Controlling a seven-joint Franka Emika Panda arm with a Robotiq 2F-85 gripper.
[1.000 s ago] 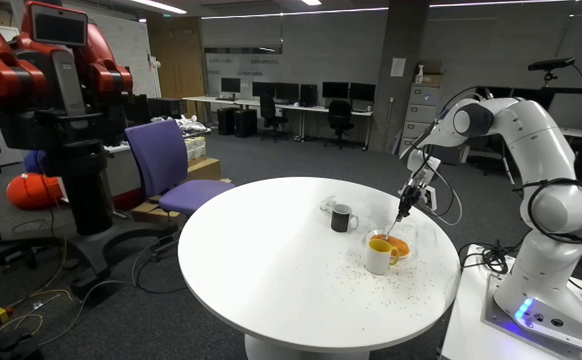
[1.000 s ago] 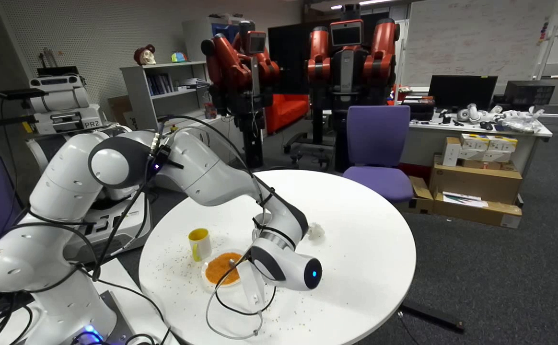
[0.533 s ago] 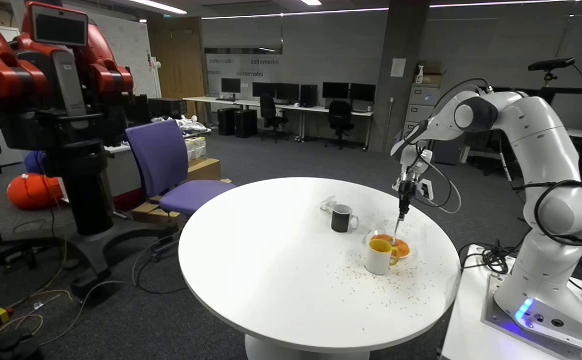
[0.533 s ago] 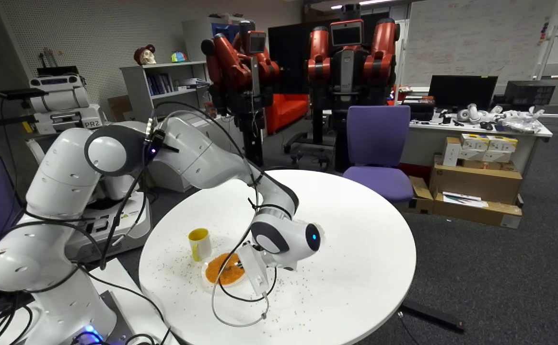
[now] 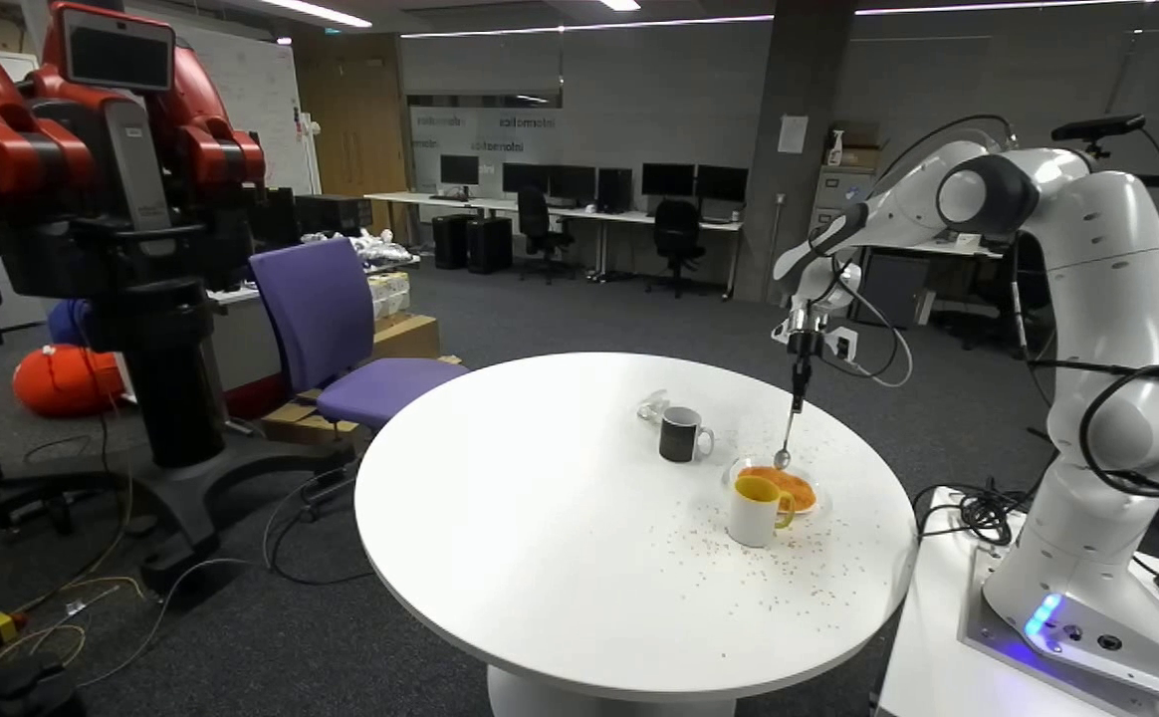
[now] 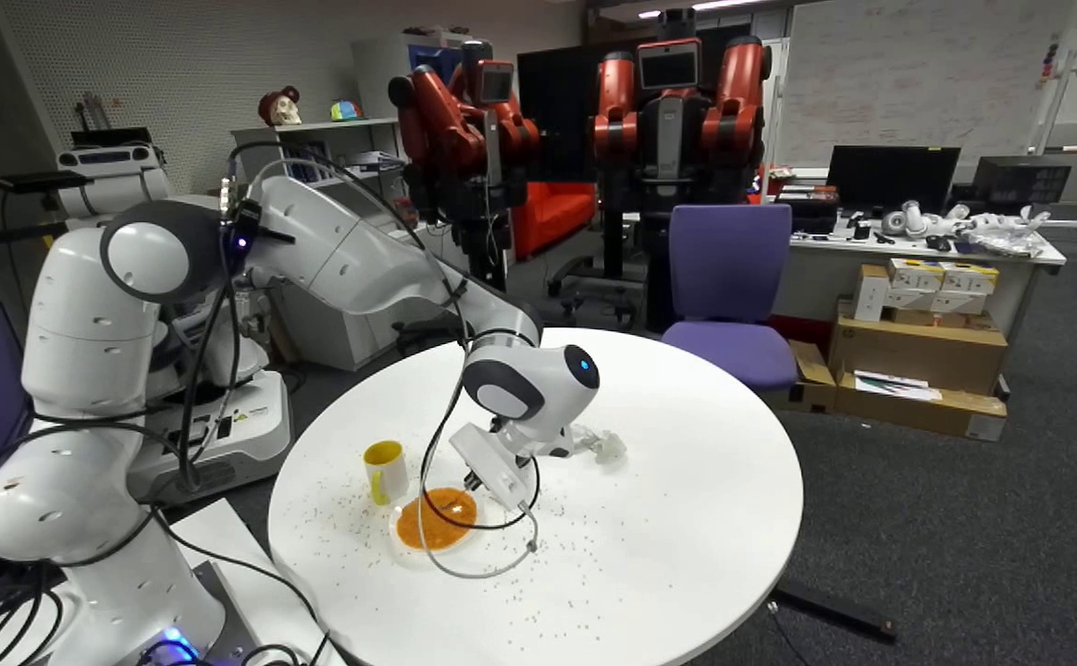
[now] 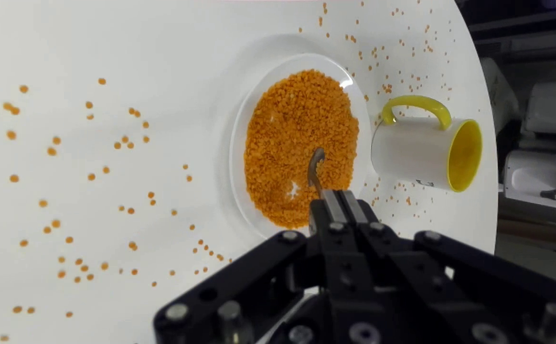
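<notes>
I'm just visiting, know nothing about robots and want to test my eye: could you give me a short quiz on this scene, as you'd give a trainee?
1. True or false: the gripper is holding a spoon.
2. What colour is the inside of the white mug beside the plate? A) Red B) Yellow C) Blue
3. What lies scattered on the table around the plate?

Key: 1. True. 2. B. 3. Loose orange grains.
</notes>
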